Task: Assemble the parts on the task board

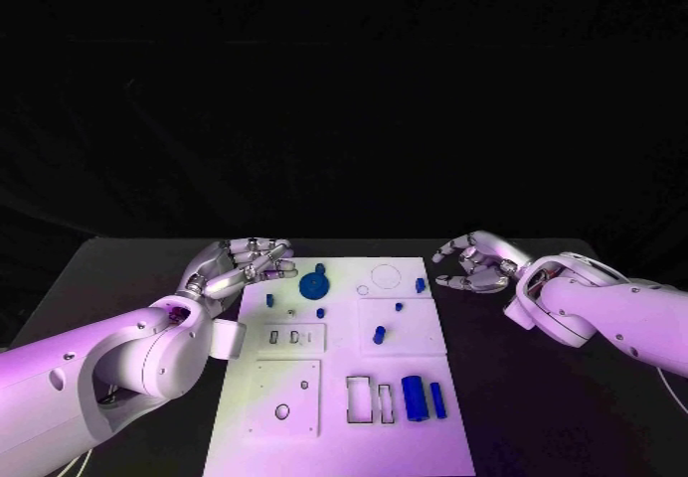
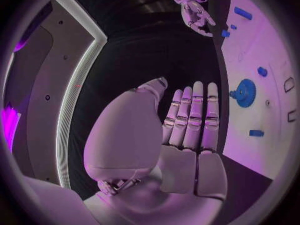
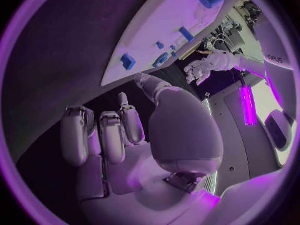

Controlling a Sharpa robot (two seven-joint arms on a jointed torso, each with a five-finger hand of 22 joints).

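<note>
Task board (image 1: 409,338): white plate, blue parts, round blue gear (image 1: 314,286). Left hand (image 1: 247,262), right hand (image 1: 474,264) empty, fingers apart.

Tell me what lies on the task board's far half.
On the task board, far half: a blue gear and several small blue pieces, one at. The left hand overhangs the far left corner, so whatever lies beneath it is hidden.
</note>
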